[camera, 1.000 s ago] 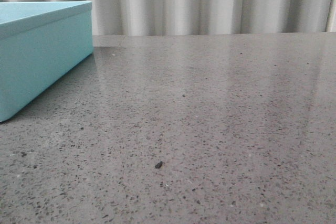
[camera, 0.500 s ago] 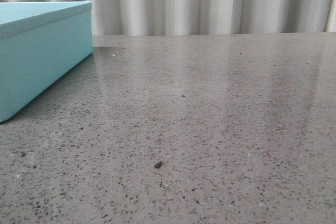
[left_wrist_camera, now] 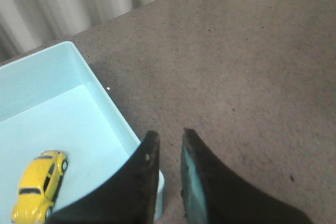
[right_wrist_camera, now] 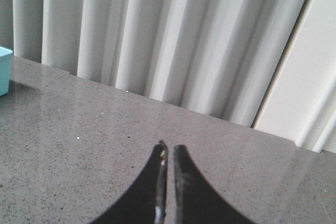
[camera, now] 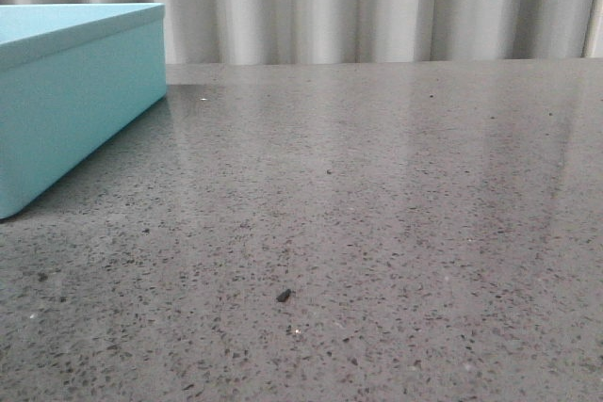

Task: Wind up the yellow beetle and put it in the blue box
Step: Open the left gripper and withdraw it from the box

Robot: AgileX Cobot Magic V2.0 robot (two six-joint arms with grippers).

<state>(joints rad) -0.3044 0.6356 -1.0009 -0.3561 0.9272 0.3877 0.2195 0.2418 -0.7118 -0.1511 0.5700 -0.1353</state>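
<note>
**Left wrist view: beetle already lying in the box**

Left wrist view first, working outward from my left gripper [left_wrist_camera: 169, 142]. Its fingers [left_wrist_camera: 149, 153] stand a narrow gap apart with nothing between them, so I read them as released, hanging well above the blue box [left_wrist_camera: 113, 109]. Inside the box, the yellow beetle [left_wrist_camera: 39, 184] rests on the pale floor, well inside the wall and off to the side of the fingers. Its long axis runs slantwise to that wall. My left arm is clearly the nearer one; it is pitched down over the box's edge, looking across the bench [left_wrist_camera: 236, 66] beyond.

My right gripper [right_wrist_camera: 168, 153] is far from the box, of which only a corner shows at the edge of its view. Its fingers are nearly touching and hold nothing. That arm sits about as high as the left, aimed level toward the curtain [right_wrist_camera: 173, 35] behind the bench.

I judge the storing done; whether the beetle was wound I cannot tell.
</note>
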